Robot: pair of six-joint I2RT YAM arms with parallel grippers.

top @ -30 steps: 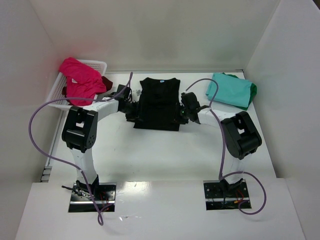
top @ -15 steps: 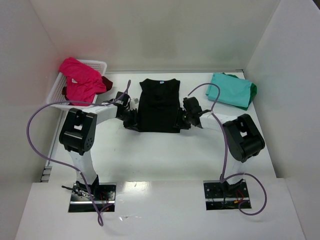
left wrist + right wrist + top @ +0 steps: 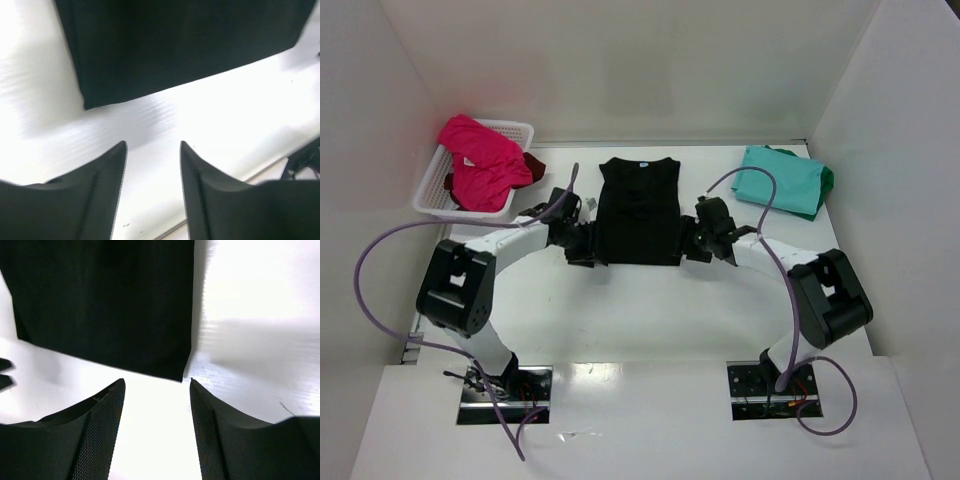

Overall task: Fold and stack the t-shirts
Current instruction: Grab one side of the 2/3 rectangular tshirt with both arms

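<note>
— What stays out of sight from above?
— The green t-shirt [image 3: 828, 181] shows only a sliver beneath the teal t-shirt [image 3: 780, 180]. The dark red t-shirt [image 3: 534, 163] peeks from behind the magenta-pink t-shirt [image 3: 480, 165], which also covers much of the basket [image 3: 428, 195].
— And at the wrists?
— The black t-shirt [image 3: 175, 45] runs off the top edge of both close views, smeared by blur on the left. Its neck label [image 3: 643, 159] is too small to read.

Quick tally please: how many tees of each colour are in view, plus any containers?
Black tee: 1
Teal tee: 1
Green tee: 1
Pink tee: 1
Dark red tee: 1
Basket: 1
Total: 6
</note>
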